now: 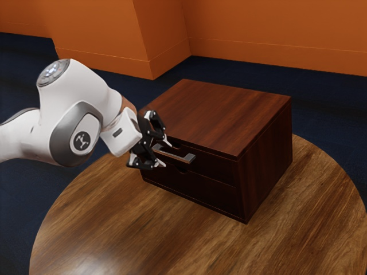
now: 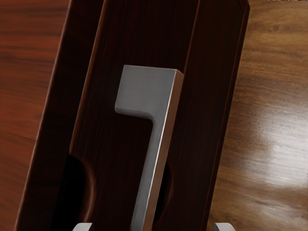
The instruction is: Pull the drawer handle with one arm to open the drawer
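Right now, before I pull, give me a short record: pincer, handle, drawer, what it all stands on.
pincer: open, straddling one end of the handle, not clamped on it
handle: grey metal bar on the upper drawer front
upper drawer: looks shut or nearly so; no clear gap seen
cabinet: dark wood, two drawers
table: round, wooden, cabinet stands on it
likely next: close on the handle, then pull

The boxy wooden drawer cabinet (image 1: 223, 114) is dark reddish-brown with a fine streaky grain, and its bar-shaped metal handle (image 2: 153, 144) is matte grey. The round wooden tabletop (image 1: 172, 235) is a warmer mid-brown with pale glossy reflections. The two-finger hand (image 1: 157, 150) is black, the arm (image 1: 69, 114) white and grey. The walls (image 1: 258, 23) are orange, the floor (image 1: 332, 97) dark blue.
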Robot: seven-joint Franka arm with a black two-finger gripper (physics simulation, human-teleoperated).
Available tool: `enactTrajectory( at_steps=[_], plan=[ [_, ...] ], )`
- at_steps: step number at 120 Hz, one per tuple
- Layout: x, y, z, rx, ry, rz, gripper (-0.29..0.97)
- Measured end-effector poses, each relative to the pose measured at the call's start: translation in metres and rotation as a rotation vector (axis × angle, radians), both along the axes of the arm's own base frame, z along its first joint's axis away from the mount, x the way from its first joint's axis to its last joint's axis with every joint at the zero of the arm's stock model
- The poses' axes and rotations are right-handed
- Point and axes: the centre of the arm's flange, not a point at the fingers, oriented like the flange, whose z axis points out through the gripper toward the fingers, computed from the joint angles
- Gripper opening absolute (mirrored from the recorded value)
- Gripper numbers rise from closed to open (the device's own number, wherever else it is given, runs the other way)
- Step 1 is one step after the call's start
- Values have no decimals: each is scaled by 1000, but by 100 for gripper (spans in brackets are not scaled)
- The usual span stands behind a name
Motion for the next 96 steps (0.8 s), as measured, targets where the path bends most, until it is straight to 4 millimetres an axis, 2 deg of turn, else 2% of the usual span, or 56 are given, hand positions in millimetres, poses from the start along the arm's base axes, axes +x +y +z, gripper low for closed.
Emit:
enactTrajectory(
  at_steps=[28, 96],
  plan=[
    [2, 0, -5, -13, 11, 29, 25],
    [2, -6, -8, 11, 13, 32, 12]
  ],
)
